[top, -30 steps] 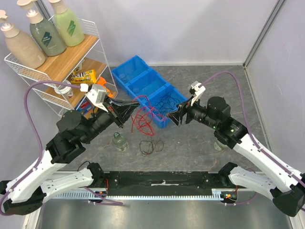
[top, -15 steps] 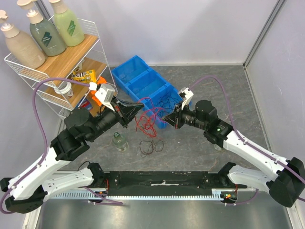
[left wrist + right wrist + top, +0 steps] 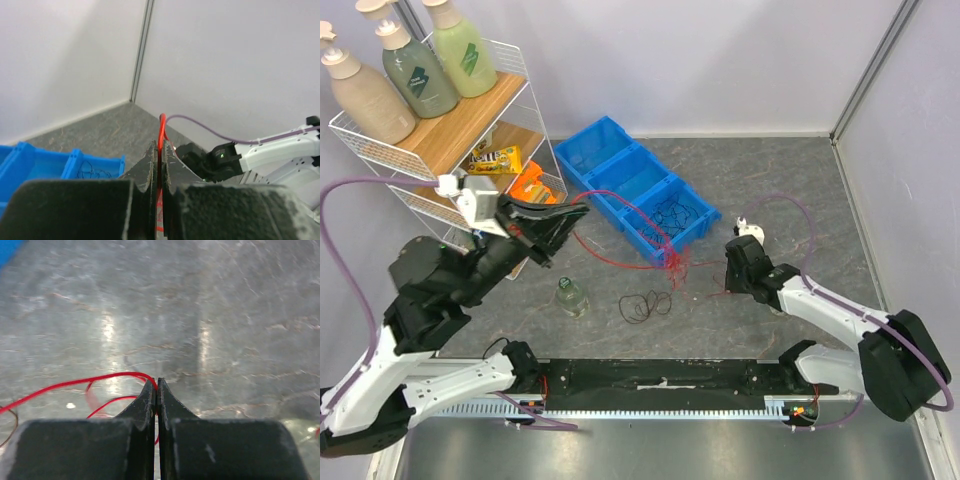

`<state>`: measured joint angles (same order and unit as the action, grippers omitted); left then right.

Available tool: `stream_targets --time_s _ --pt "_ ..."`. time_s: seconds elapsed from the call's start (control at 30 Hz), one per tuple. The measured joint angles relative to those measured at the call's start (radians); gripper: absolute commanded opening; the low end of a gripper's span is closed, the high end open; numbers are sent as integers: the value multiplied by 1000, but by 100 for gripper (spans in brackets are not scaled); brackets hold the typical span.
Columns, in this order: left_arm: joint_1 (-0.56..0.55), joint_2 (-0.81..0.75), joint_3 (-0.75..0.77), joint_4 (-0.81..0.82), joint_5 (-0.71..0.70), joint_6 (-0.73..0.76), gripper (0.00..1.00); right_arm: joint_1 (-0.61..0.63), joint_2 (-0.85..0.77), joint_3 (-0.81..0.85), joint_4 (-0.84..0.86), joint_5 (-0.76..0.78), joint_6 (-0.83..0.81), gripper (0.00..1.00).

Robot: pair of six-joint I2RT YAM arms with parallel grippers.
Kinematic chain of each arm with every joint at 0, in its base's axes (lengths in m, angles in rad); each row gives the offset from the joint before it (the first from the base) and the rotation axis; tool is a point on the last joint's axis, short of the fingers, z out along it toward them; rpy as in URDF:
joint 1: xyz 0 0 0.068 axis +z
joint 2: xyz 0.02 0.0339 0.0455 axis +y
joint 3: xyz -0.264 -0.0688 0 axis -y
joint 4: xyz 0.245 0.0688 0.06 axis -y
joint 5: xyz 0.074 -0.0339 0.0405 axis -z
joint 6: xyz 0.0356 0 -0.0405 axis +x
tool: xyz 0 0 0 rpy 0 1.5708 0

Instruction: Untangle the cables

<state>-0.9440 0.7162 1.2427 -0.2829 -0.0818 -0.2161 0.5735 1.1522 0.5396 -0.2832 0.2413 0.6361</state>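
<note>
Though strung between both grippers, cables [image 3: 672,262] bunch near the right gripper [image 3: 156,387], clenched low on red wire [image 3: 161,127]; left gripper [image 3: 159,150] clenched likewise (raised); black loop [image 3: 642,305] nearer; bin [image 3: 603,140] beyond.

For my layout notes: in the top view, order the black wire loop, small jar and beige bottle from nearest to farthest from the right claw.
1. The black wire loop, on the table, left of the right claw.
2. The small jar, farther left.
3. The beige bottle, on the far-left rack.
</note>
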Motion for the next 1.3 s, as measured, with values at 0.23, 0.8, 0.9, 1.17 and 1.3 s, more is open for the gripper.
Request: stream_targets --time_s 0.23,0.8,0.9,1.17,1.3 --pt "0 -56 30 9 -16 7 2 -22 26 24 -82 73 -10 0" --pt "0 29 124 66 -59 5 2 -48 108 117 -100 -9 -51 18" --pt "0 92 154 72 -64 5 1 -19 148 122 -100 -47 -58 38" --pt "0 185 155 47 -86 5 2 29 -30 216 -151 -121 -152 82" --pt "0 251 163 -10 -100 5 2 29 -165 329 -151 -162 -232 90"
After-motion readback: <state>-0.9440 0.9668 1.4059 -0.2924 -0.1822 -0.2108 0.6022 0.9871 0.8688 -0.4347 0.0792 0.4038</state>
